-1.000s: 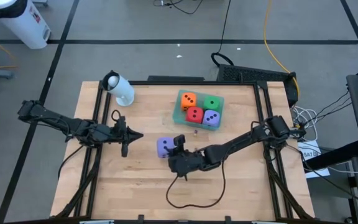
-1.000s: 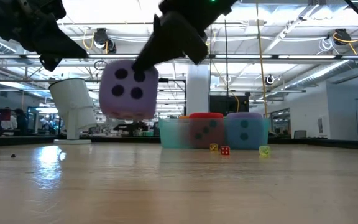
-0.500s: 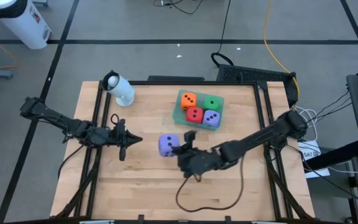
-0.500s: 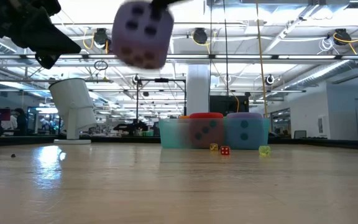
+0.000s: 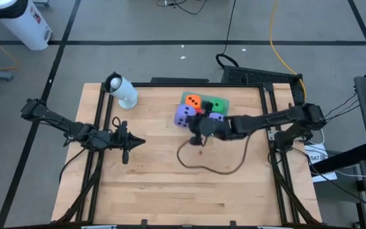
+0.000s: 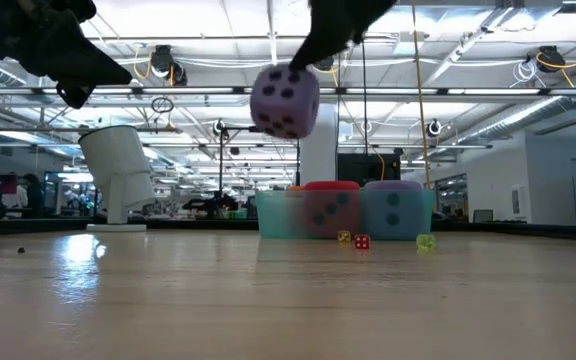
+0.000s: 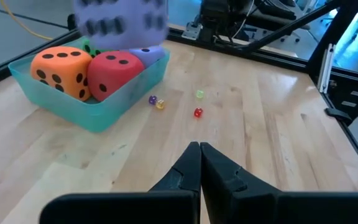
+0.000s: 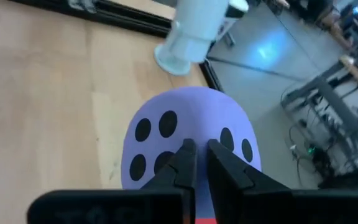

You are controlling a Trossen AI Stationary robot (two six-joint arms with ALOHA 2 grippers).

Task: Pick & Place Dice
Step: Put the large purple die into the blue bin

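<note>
I have the right gripper clenched on a purple die, pinching its soft foam so the cube bulges around the fingertips in the right wrist view. The die hangs well clear of the bench; in the low view it floats above the wood, higher than the teal tray. From overhead it sits at the tray's left rim, toward the bench's far edge and near its middle.

The teal tray holds the other dice: the orange die, the green die, the red die and the second purple die. A few tiny dice lie loose on the wood just beside the tray.

My left gripper waits over the left half of the bench, its fingers pressed together and holding nothing. A white cylinder stands at the far-left corner.
</note>
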